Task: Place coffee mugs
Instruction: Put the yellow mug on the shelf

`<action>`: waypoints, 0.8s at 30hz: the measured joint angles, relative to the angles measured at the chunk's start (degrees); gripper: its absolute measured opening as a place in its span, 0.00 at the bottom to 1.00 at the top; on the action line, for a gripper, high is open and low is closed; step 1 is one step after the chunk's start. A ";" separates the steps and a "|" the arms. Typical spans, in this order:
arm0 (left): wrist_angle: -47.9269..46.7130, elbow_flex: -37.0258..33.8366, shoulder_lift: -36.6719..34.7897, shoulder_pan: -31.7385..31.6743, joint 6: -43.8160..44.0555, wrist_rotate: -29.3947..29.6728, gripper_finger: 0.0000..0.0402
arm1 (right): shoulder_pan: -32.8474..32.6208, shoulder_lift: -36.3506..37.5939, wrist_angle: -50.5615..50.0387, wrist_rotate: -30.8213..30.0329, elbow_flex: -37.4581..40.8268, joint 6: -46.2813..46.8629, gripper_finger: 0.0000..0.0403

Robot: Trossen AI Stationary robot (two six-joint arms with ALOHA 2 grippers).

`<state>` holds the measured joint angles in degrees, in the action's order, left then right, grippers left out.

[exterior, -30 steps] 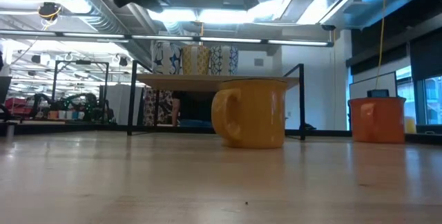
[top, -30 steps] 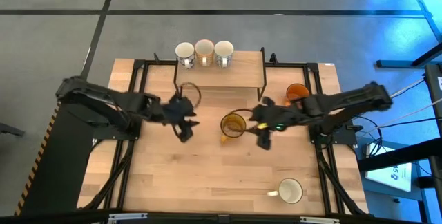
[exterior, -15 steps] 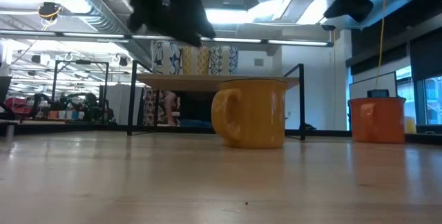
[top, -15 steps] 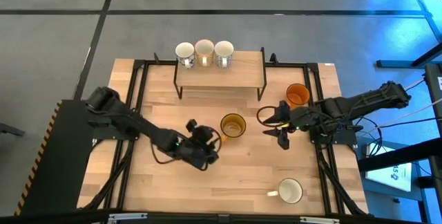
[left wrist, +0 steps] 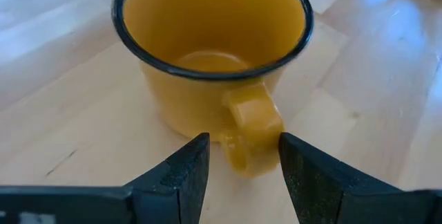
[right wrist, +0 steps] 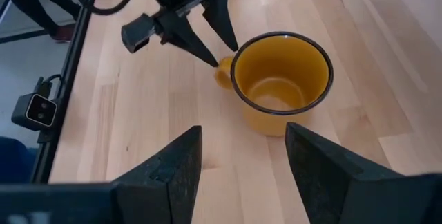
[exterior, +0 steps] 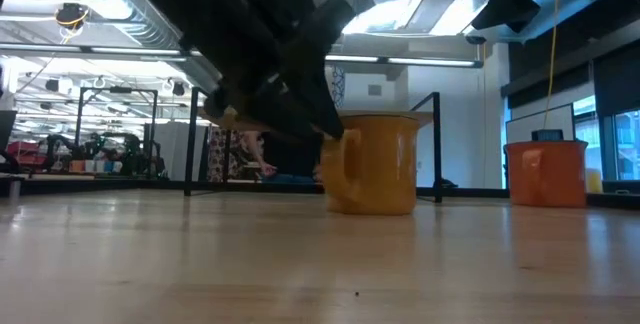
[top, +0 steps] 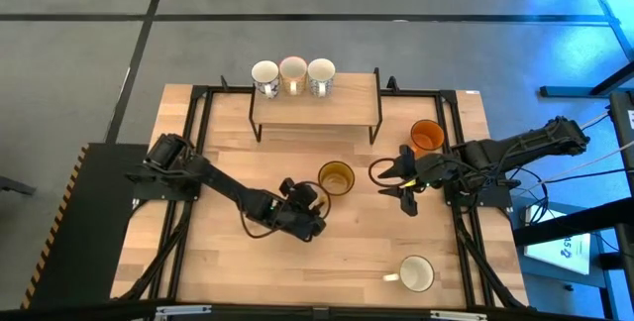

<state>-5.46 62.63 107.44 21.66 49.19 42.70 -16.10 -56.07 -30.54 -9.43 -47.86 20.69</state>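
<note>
Amber-yellow enamel mug with dark rim (top: 335, 178) stood upright mid-table. Left gripper (left wrist: 238, 162) now advanced to mug handle, fingers spread open either side, not closed. Right gripper (top: 401, 186) unmoved since half-second ago, held open near round orange mug (top: 427, 135). White mug (top: 416, 273) well apart, near front edge.

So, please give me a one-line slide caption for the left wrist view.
Open left gripper lined up on the handle of the amber-yellow mug, not yet closed.
</note>
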 joint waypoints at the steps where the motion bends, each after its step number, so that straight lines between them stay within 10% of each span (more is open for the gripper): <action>1: 0.07 0.00 0.14 -0.05 -0.31 -0.07 0.42 | 0.00 0.00 -0.01 0.00 0.00 0.00 0.48; 24: 9.01 0.10 2.21 -3.43 -2.46 -1.10 0.42 | -0.02 -0.02 -1.37 1.03 0.00 0.44 0.48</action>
<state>3.55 62.73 109.65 18.23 46.72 41.60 -16.12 -56.10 -31.91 -8.40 -47.86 21.12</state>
